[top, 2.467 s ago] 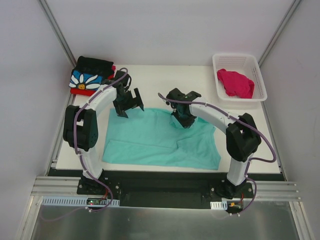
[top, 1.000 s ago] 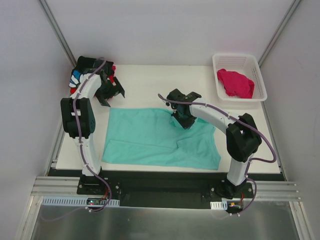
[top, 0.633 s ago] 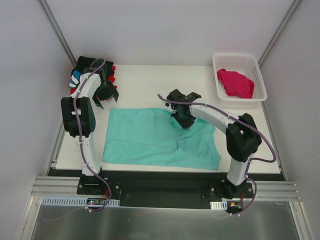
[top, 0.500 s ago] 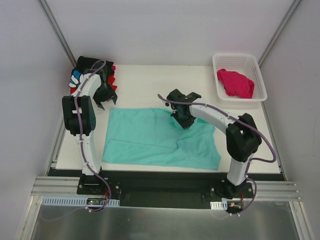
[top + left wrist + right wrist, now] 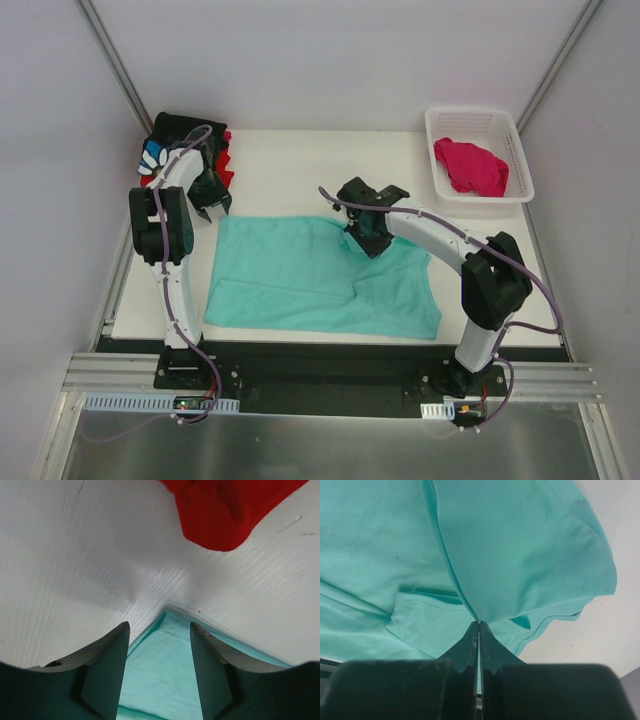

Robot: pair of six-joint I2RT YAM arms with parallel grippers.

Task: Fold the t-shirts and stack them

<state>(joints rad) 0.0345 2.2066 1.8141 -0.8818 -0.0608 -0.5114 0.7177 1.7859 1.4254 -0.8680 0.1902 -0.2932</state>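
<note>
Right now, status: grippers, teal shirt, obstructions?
Left gripper open, straddling far-left corner of teal t-shirt. Right gripper shut on a fold of it. Red t-shirt just beyond, not touching.

Teal shirt flat, pink shirt crumpled, black shirt, red shirt

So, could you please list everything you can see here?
teal shirt: one, teal, spread mid-table
pink shirt: one, pink, in basket
black shirt: one, black with daisy print, far left corner
red shirt: one, red, beside black shirt
basket: one, white, far right corner
table: one, white, before the arms
left pincer: one, black, open over teal shirt's far left corner
right pincer: one, black, shut on teal shirt's fold
</note>
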